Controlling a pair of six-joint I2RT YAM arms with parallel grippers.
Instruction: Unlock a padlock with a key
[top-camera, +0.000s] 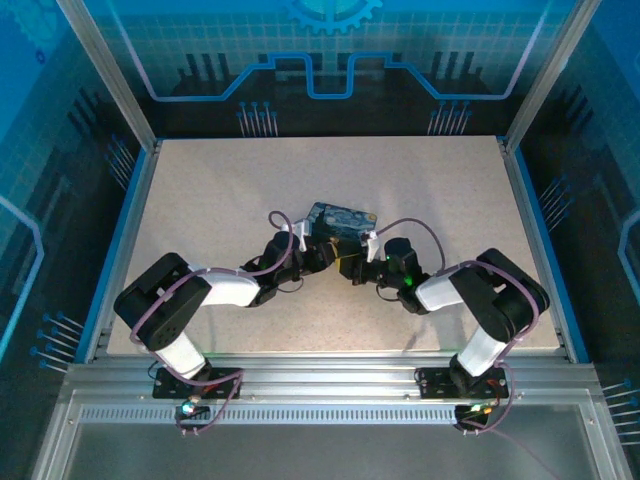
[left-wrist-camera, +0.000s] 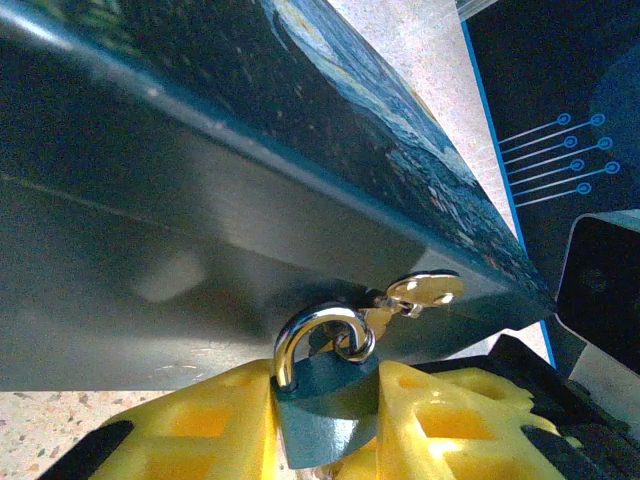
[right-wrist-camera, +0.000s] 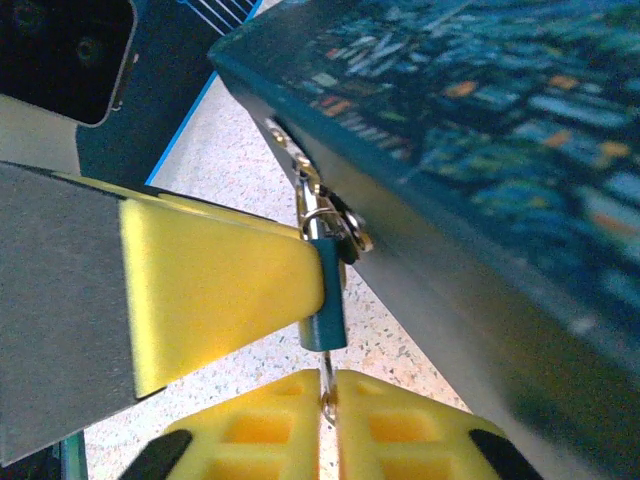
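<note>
Between the closed pads of the right claw we find the key, a thin sliver pinched upright, its tip at the underside of the padlock. Just above, the left claw clamps the padlock body from both sides. Beyond it, the shackle meets a fitting on the printed box; speckled worktop lies behind.

The padlock has a matt blue-grey metal body and a polished, mirror-bright shackle; the key is thin bare metal; the box smooth, softly glossy; the table speckled matt
</note>
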